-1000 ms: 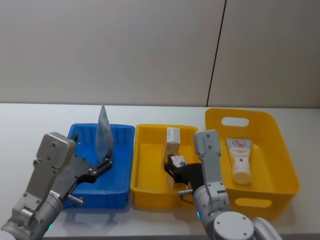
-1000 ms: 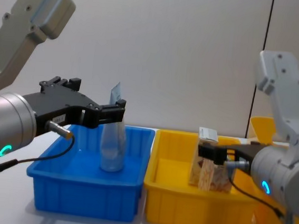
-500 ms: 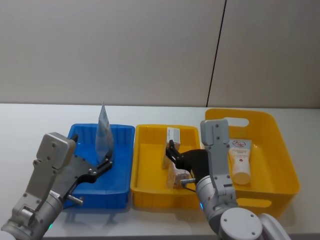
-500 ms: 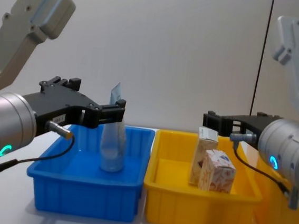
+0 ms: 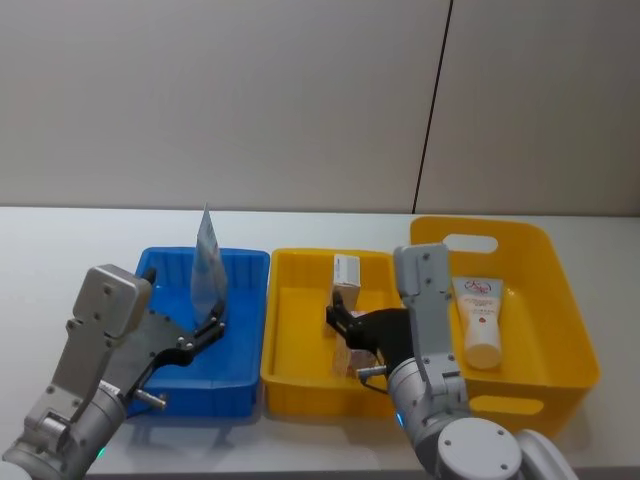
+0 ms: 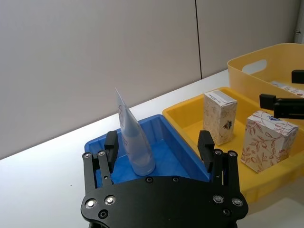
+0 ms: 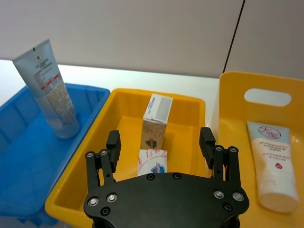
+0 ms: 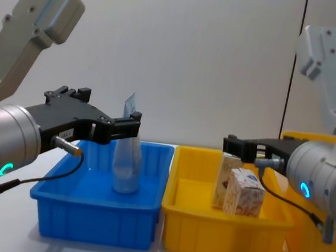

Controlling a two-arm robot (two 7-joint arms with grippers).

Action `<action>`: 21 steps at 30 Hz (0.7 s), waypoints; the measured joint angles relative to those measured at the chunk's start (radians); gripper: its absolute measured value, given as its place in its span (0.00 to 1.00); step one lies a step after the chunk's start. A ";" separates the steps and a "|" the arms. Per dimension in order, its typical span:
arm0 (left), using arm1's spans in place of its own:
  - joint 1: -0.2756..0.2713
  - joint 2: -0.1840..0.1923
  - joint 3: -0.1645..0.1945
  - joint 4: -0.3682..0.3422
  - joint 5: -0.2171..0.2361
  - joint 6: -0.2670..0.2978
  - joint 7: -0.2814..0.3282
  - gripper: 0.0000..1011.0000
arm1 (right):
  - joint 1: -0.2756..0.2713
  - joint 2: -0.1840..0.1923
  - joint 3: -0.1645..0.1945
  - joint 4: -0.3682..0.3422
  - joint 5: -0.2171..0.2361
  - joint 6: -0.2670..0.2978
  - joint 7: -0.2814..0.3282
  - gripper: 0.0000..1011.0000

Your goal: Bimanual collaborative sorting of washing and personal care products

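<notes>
Right hand [image 7: 160, 145], fingers spread and empty, poised at centre frame over the squat patterned carton [image 7: 152, 163] and tall beige carton [image 7: 156, 121] in the small yellow tray [image 7: 197, 142]. Left hand [image 6: 159, 147] likewise unclenched around the pale tube [image 6: 132, 137] standing in the blue tray [image 6: 173, 140]. Likely next: descending, pinching one carton. Head view adds the logo tube [image 5: 480, 318], right of frame, in the large yellow basket [image 5: 570, 320].
</notes>
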 joint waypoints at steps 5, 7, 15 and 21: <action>0.000 0.000 0.000 0.000 0.000 0.000 0.000 0.99 | 0.008 -0.004 -0.002 0.020 -0.003 0.014 0.011 0.99; 0.000 0.000 0.000 0.000 0.000 0.000 0.000 0.99 | 0.010 -0.005 -0.003 0.026 -0.004 0.016 0.013 0.99; 0.000 0.000 0.000 0.000 0.000 0.000 0.000 0.99 | 0.025 -0.013 -0.005 0.059 -0.008 0.026 0.026 0.99; 0.000 0.000 0.000 0.000 0.000 0.000 0.000 0.99 | 0.033 -0.021 -0.002 0.083 -0.014 0.031 0.025 0.99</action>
